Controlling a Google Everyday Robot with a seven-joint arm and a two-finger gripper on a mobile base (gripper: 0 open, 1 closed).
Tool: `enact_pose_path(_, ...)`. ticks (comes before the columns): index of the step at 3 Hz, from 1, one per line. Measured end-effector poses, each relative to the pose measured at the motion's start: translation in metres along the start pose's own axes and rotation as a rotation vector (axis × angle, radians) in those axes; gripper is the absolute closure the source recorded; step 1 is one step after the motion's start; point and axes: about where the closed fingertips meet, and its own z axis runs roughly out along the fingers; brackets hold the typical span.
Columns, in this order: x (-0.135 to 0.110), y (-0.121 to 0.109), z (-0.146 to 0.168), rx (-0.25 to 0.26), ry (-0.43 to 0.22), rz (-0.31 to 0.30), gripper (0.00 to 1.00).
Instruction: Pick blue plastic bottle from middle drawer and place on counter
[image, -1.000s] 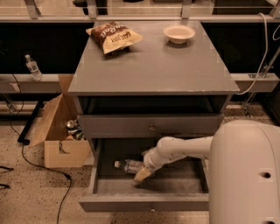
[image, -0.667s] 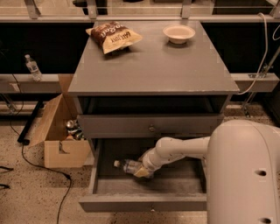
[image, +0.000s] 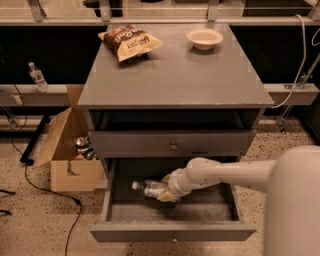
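There, in the middle drawer (image: 172, 232), the gripper (image: 166, 194) touched the blue plastic bottle (image: 148, 189); whether it gripped, I couldn't tell.

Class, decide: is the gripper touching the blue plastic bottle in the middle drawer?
Yes. In the camera view the gripper overlaps one end of the blue plastic bottle inside the middle drawer.

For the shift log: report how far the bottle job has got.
Done: the middle drawer stands open. In hand: the gripper is inside it, at the blue plastic bottle lying on the drawer floor; grasp not confirmed. Left: lift the bottle out and set it on the counter, which holds a chip bag and bowl.
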Motion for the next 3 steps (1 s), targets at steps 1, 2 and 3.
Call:
enact_pose_path(1, -0.025, 0.016, -0.065, 0.024, -0.084, -0.132, 1.00)
enact_pose_path(2, -0.026, 0.029, -0.126, 0.033, -0.156, -0.204, 1.00)
enact_pose_path(3, 0.002, 0.035, -0.150, 0.055, -0.154, -0.202, 1.00)
